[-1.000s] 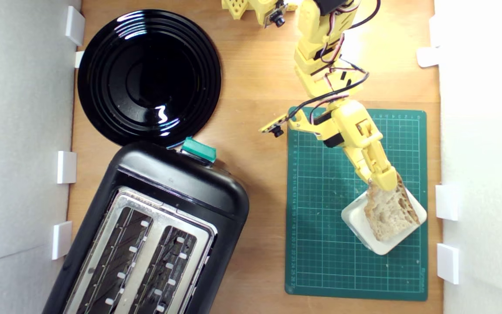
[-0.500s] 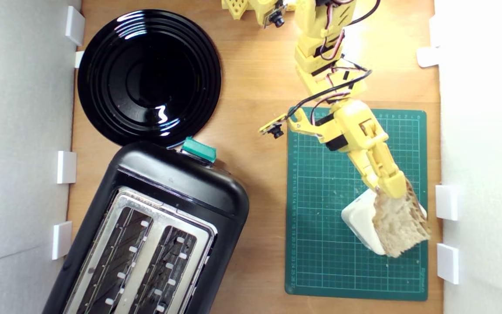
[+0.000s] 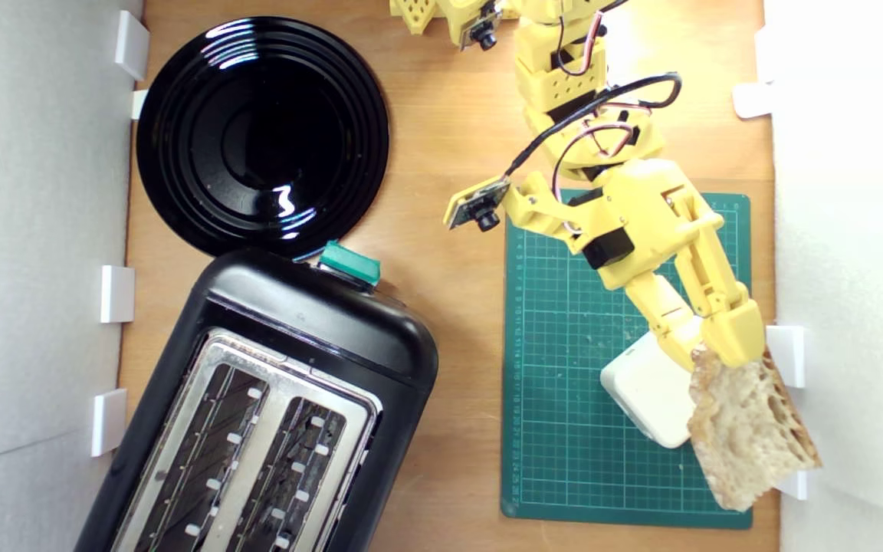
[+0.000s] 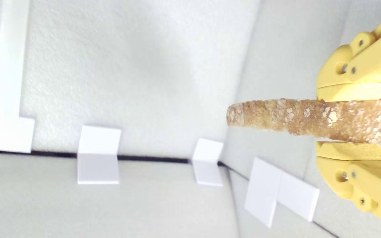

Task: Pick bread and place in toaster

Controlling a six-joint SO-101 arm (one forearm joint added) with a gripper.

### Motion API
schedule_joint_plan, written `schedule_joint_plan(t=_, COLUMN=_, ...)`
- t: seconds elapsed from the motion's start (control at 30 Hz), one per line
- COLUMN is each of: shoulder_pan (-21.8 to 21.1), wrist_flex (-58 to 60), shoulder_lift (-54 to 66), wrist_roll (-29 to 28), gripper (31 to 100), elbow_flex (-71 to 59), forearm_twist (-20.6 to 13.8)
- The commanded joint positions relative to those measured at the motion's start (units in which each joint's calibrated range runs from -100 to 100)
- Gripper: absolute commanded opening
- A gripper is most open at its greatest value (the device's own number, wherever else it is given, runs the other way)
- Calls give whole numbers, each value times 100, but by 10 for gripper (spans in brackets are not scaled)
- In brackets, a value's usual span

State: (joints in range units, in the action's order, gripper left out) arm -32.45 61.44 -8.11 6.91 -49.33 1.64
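Note:
My yellow gripper is shut on the bread, a rustic slice with pale holey crumb, held up in the air at the exterior view's right, over the green mat's edge and near the white wall. In the wrist view the bread shows edge-on, its tan crust clamped between the two yellow fingers of the gripper. The black toaster with silver top, two slots and a teal lever stands at the exterior view's lower left, far from the bread.
A cream rounded-square block lies on the green cutting mat. A glossy black plate sits beyond the toaster. White foam walls with white brackets close both sides; the right wall is very near the bread.
The gripper has lifted the bread off the cream block and carried it up and toward the exterior view's lower right, close to the white wall. The block stays on the mat.

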Motion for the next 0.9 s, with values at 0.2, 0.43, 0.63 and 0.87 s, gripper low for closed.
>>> schedule_joint_plan(t=0.2, shoulder_pan=529, wrist_flex=-3141, shoulder_lift=2674, wrist_roll=60, gripper=551, elbow_flex=162, forearm_twist=-110)
schedule_joint_plan(t=0.43, shoulder_pan=932, wrist_flex=-4651, shoulder_lift=4039, wrist_roll=60, gripper=551, elbow_flex=180, forearm_twist=-37)
schedule_joint_plan(t=0.63, shoulder_pan=1367, wrist_flex=-5692, shoulder_lift=4887, wrist_roll=60, gripper=551, elbow_flex=180, forearm_twist=-65)
schedule_joint_plan(t=0.87, shoulder_pan=1980, wrist_flex=-5931, shoulder_lift=5386, wrist_roll=65, gripper=556, elbow_flex=189, forearm_twist=-28)
